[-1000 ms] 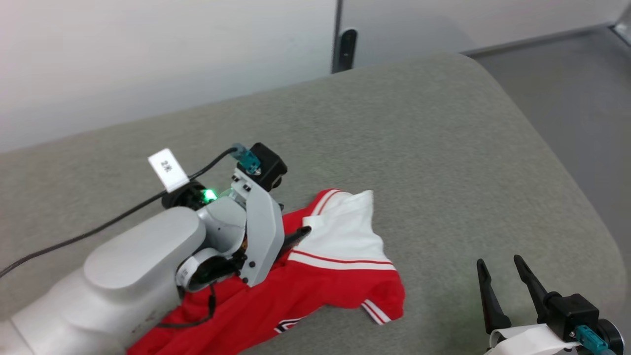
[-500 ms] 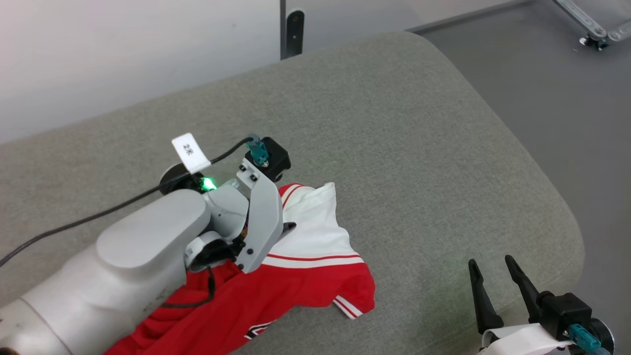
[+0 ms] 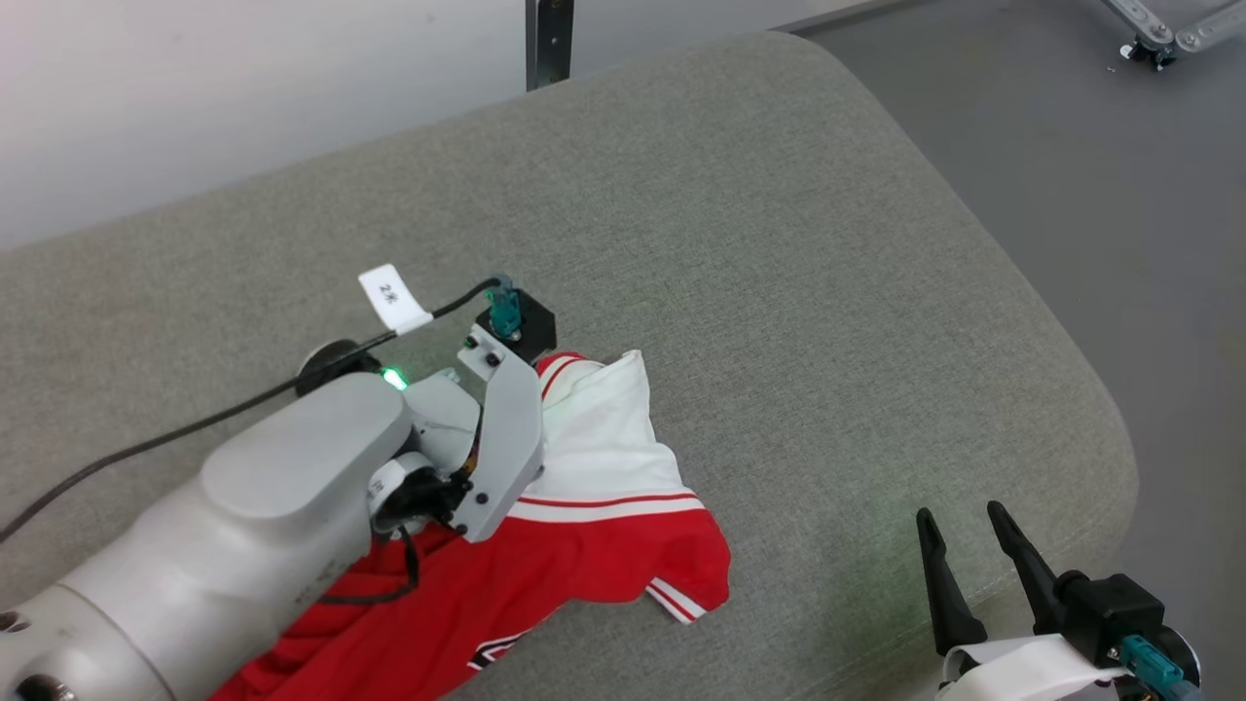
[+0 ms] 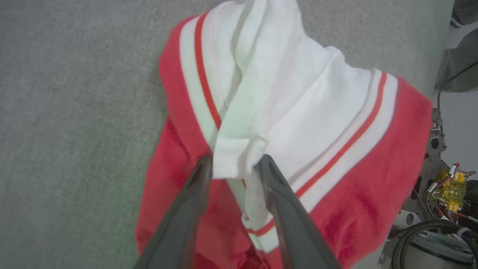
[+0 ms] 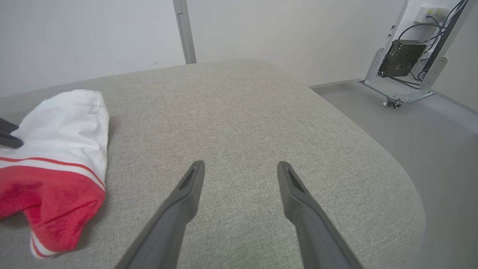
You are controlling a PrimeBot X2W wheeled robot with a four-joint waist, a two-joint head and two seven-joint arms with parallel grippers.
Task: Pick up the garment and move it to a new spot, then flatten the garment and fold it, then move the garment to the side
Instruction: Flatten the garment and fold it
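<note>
Bright, even indoor light, soft faint shadows; wrist views bend at edges, near fingers blurred.

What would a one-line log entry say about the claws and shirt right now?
left claw: closing on white sleeve fold of garment | right claw: open, empty, over grey cushion | garment: crumpled, not yet flattened

Left arm covers much of garment; lower part cut by edge; lettering mostly hidden.

A small white tag reads "2" plus an unclear character.
</note>
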